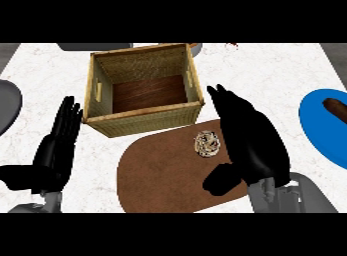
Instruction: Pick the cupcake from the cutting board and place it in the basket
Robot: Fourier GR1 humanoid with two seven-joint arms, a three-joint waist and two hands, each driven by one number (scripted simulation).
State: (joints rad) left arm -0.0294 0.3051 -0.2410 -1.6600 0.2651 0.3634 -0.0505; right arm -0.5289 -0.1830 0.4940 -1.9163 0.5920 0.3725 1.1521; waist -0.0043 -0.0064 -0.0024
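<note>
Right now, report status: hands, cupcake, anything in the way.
Left robot hand open, resting left of basket. Right robot hand open beside cupcake, not gripping. Cupcake on cutting board. Nothing between cupcake and basket.

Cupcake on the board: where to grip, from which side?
Grip the cupcake round its sides, coming from its right: it sits upright, seen top-on, and the open right hand is already beside it there. The basket crowds the far side.

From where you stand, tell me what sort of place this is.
Probably a kitchen counter: a pale marbled worktop carries a brown cutting board with a cupcake on it, a wicker basket behind the board, and a blue plate holding some dark brown food.
</note>
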